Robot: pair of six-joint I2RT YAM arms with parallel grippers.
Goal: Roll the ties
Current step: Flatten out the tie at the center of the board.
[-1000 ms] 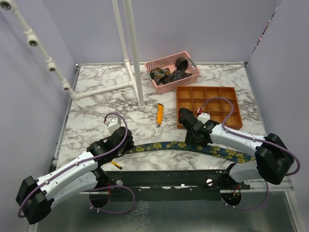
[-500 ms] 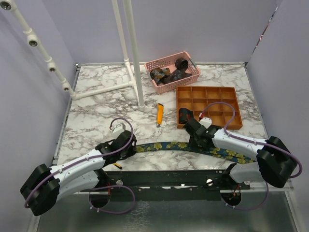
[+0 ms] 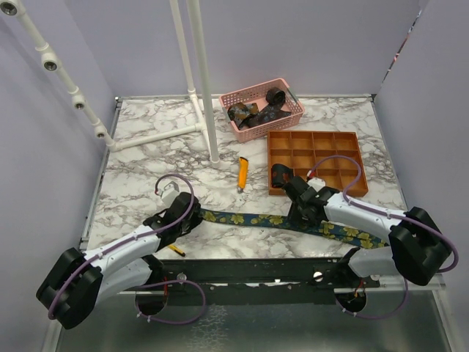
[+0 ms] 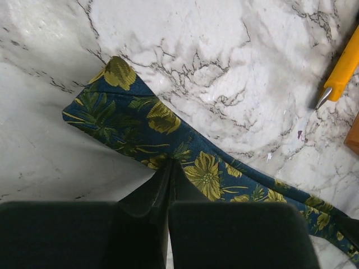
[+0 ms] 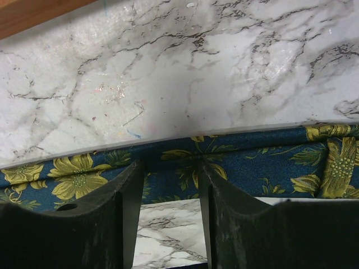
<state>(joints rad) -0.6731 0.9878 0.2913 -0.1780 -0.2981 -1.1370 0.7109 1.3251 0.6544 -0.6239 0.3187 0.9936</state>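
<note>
One floral tie [image 3: 249, 219], left gripper [image 4: 167, 178] pinching it — right gripper [image 5: 168, 175] spread above

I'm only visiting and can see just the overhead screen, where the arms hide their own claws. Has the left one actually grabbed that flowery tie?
Observer: Yes. Its wrist camera shows the left gripper shut on the tie, clamping the cloth.
Visitor: Right at the very end?
Observer: No, a little back from it. The pointed tip lies flat on the marble table beyond the gripper.
Visitor: And the right claw?
Observer: The right gripper is open. Its two fingers stand apart over the tie's strip, with nothing clamped between them.
</note>
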